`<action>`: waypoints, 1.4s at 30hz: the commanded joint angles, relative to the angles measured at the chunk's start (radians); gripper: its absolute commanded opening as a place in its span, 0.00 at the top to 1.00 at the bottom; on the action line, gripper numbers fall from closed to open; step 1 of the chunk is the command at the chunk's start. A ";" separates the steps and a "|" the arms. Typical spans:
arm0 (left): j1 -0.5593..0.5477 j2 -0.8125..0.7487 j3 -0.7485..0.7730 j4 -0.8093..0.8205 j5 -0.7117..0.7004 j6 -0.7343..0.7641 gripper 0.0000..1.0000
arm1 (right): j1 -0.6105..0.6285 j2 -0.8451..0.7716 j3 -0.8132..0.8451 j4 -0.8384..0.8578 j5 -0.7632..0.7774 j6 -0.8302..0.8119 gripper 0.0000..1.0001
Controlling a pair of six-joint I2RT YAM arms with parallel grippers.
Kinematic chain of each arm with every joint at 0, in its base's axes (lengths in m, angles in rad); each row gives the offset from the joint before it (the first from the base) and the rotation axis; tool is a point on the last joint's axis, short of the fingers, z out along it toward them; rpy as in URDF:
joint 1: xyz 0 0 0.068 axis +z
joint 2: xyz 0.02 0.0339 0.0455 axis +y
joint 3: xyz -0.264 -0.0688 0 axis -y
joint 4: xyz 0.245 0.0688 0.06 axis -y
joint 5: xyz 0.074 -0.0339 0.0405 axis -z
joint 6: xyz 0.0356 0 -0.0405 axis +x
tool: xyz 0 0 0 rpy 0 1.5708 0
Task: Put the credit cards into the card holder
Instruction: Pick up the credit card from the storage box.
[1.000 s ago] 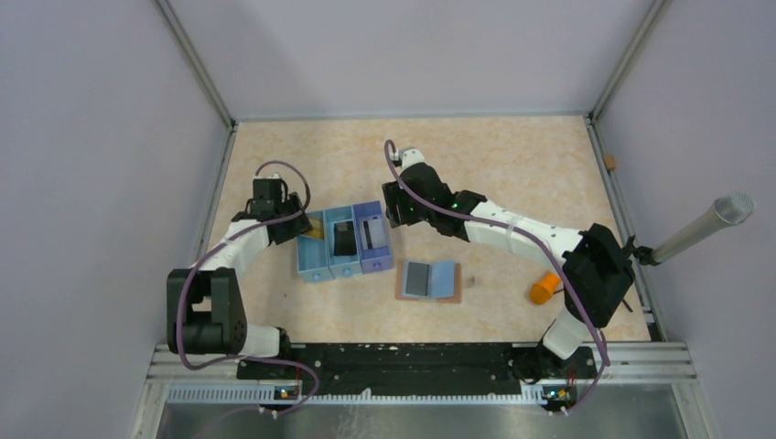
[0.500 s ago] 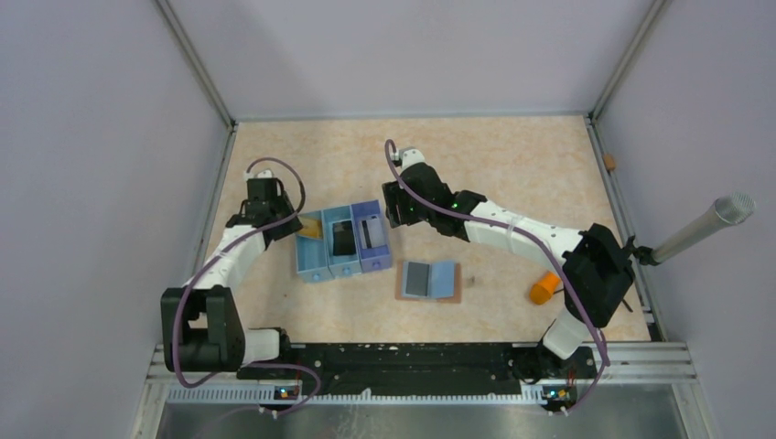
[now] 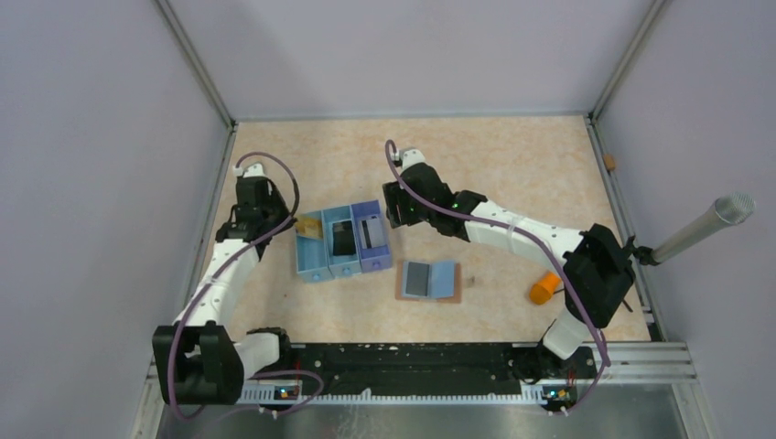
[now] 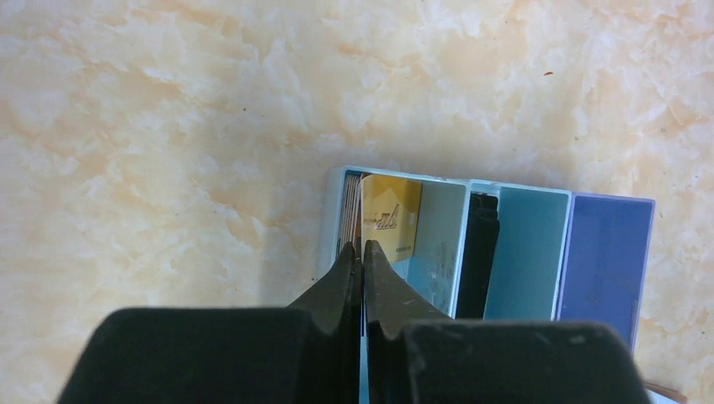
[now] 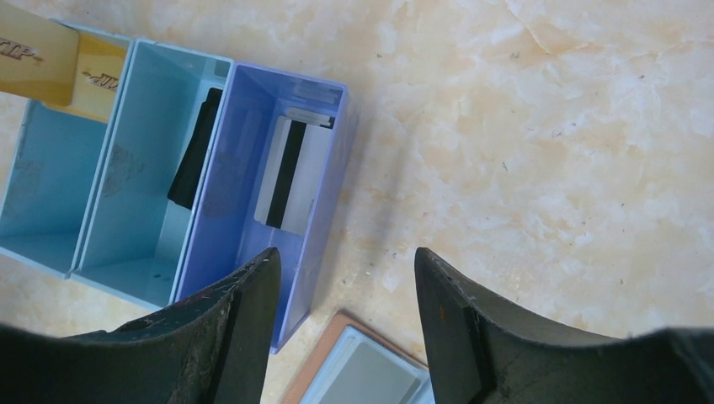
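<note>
One thin edge of the gold card [image 4: 391, 217] is all the left end effector [image 4: 363, 252] pinches, at the left bin of the box [image 4: 526, 252]; it may slip (right end effector [image 5: 345, 273] hangs spread) before reaching the open holder [image 3: 428, 282].

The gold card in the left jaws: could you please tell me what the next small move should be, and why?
Probably lift the left gripper to draw the gold card clear of the box. Its jaws look shut on the card's edge, the card stands partly in the end compartment, and the wallet lies open near the box.
</note>
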 commanded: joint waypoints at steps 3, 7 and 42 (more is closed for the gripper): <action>0.006 -0.086 0.030 -0.018 0.048 0.018 1.00 | 0.005 -0.094 -0.008 -0.001 0.017 0.009 0.41; 0.006 -0.121 0.054 -0.038 0.157 0.042 1.00 | 0.004 -0.147 -0.042 0.008 -0.015 0.001 0.41; -0.586 -0.153 0.020 0.197 0.965 0.045 1.00 | -0.033 -0.565 -0.444 0.167 -0.915 0.105 0.98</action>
